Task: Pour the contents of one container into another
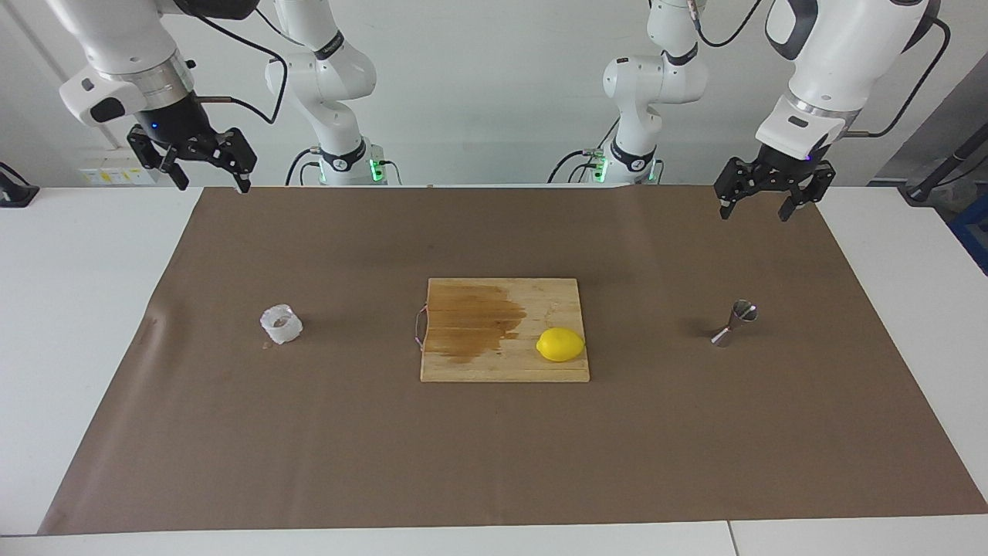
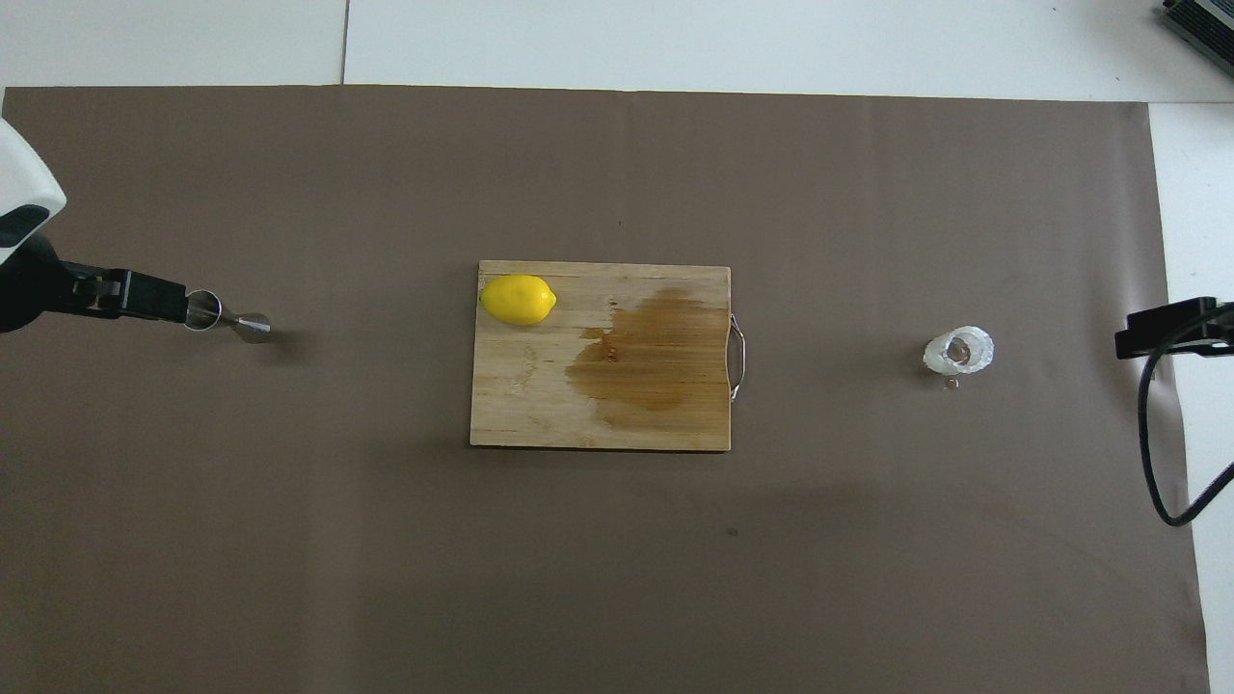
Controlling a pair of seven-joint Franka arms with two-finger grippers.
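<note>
A brown sheet (image 1: 494, 432) covers the middle of the white tabletop (image 1: 69, 324). At its centre lies a wooden cutting board (image 1: 471, 363) with a dark wet stain (image 1: 475, 316), and a yellow lemon (image 1: 560, 344) rests on the board's corner, away from the robots and toward the left arm's end.

The small whitish cup (image 1: 281, 323) stands upright on the sheet toward the right arm's end, well apart from the board. The steel jigger (image 1: 735, 322) stands upright on the sheet toward the left arm's end, also well apart from the board.

The left gripper (image 1: 760, 207) hangs in the air over the sheet close to the jigger, its fingers spread wide and holding nothing. The right gripper (image 1: 207, 176) hangs by the middle of the sheet's edge at the right arm's end, likewise wide apart and empty. Both arms wait.
</note>
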